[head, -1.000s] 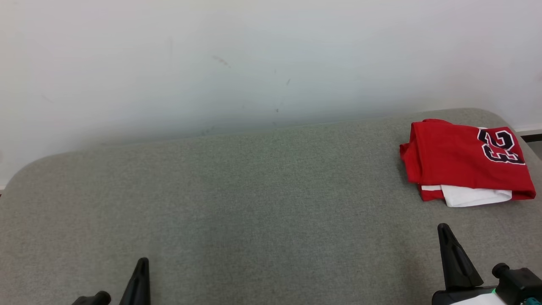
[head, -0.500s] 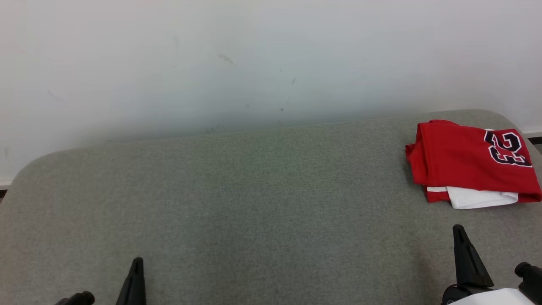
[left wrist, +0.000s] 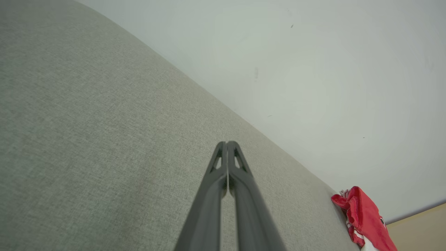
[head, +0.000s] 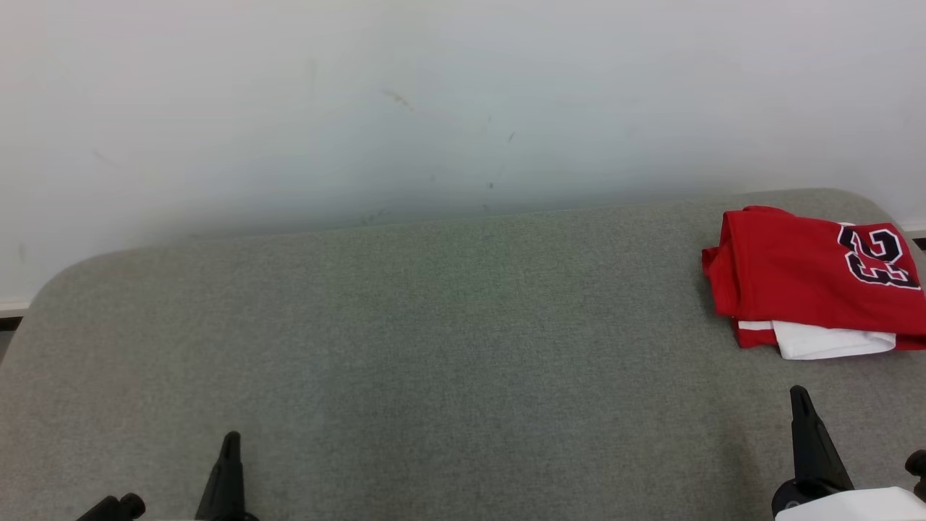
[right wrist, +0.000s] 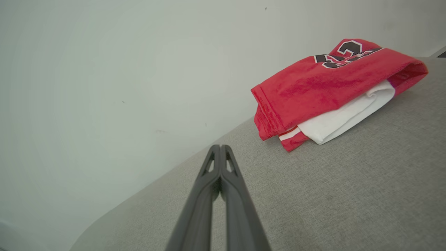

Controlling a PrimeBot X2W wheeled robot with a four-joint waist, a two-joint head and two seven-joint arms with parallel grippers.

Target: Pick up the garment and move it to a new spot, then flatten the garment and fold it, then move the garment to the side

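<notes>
Holding nothing, fully closed: left hand (left wrist: 227, 143); right hand (right wrist: 220, 146).

red garment (head: 796, 275), black white-edged number (head: 879, 257), seemingly 23, near its far corner

The bench (head: 434, 347) is covered in grey woven cloth, matt and a bit coarse; up close you can make out the weave. The jersey (head: 803, 275) at its far right corner is red knit cloth, soft-looking and matt, with stitched hems and a smoother white layer poking out underneath. The number (head: 879, 257) on it looks flat, not shiny. The wall (head: 434, 94) behind is matt pale paint, lightly scuffed. The left gripper (left wrist: 227, 143) and right gripper (right wrist: 220, 147) look like dark smooth plastic with a dull sheen.
</notes>
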